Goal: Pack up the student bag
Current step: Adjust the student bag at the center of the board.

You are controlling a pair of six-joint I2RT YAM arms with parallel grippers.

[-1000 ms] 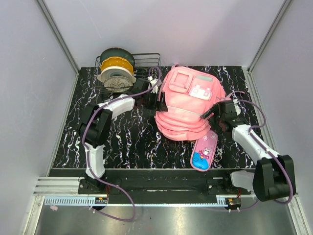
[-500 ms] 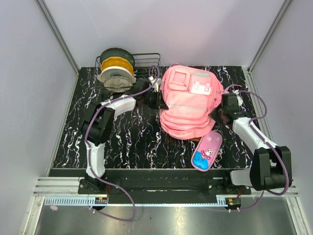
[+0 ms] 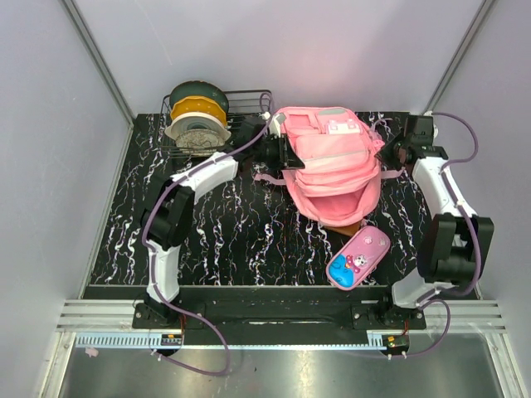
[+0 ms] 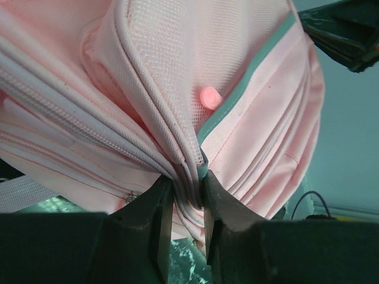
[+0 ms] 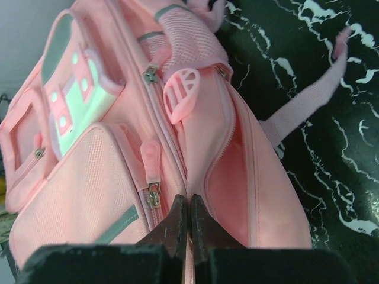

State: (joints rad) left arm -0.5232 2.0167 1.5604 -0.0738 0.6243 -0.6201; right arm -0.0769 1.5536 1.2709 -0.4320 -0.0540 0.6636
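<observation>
Firmly clenched, the left gripper (image 4: 186, 204) pinches bunched side fabric of the large soft pink fabric backpack (image 3: 332, 166); the right gripper (image 5: 188, 222) clamps its opposite zipper edge, over the black marbled counter (image 3: 224, 240).

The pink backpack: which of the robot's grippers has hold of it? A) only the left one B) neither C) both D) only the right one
C: the left gripper pinches a bunched fold of the backpack, and the right gripper is shut on fabric beside a zipper.
</observation>
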